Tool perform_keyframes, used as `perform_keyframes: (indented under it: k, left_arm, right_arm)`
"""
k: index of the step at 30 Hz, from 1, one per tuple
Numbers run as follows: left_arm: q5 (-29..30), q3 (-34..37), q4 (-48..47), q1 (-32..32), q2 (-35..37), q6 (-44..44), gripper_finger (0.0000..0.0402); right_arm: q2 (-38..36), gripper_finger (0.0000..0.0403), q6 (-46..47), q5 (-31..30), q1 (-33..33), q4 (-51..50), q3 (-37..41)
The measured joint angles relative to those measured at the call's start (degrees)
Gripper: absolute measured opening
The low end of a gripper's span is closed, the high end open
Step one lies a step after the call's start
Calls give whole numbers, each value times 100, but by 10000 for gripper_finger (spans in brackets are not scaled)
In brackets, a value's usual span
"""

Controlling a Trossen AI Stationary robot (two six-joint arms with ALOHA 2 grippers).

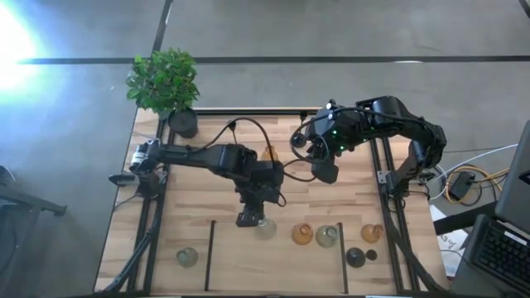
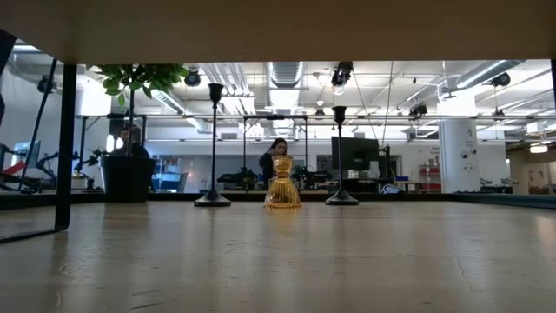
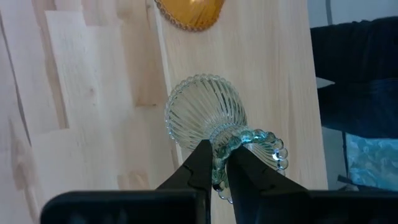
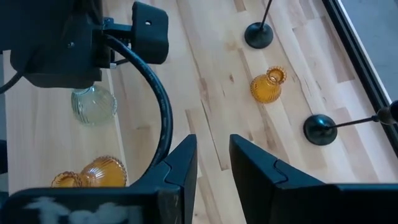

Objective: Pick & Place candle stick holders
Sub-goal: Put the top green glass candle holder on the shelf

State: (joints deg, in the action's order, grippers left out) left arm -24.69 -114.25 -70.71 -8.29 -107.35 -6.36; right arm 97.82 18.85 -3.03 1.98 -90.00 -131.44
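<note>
The left gripper (image 1: 252,218) pinched the scalloped rim of a pale greenish-clear glass holder (image 3: 208,118) near the front edge of the wooden table (image 1: 199,174), its fingers (image 3: 194,171) pressed tight on the glass. The holder was close to a row of others already lined up along that front edge: an amber holder (image 1: 302,233), a second clear holder (image 1: 326,237), another amber piece (image 1: 372,233) and a dark round holder (image 1: 355,257) toward the front right corner, with a lone clear one (image 1: 187,257) toward the front left corner.

The right gripper (image 1: 324,171) hovered above the middle of the table, its fingers (image 4: 180,168) parted with nothing between them.

Work appeared roughly half finished. Near the back edge, an amber holder (image 2: 282,184) stood between two black thin-stemmed holders, one (image 2: 213,148) on its left and the other (image 2: 340,155) on its right in the low view, none of them yet brought forward. Whether the clear holder in the left gripper's pinch was resting on the wood or clear of it could not be told. A potted plant (image 1: 166,81) occupied the back left corner, apart from the job.
</note>
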Motion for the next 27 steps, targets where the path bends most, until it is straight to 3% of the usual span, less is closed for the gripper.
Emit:
perform_keyframes:
  k: [14,20,27]
  left_arm:
    - [-2,12,93,-14,0,442,53]
    - [-400,14,437,-18,0,479,50]
    - [-411,16,469,-16,0,512,60]
  right_arm:
    - [-2,91,-2,0,0,-1,0]
    - [-7,92,-6,0,0,-1,0]
    - [-7,82,-49,0,0,-2,0]
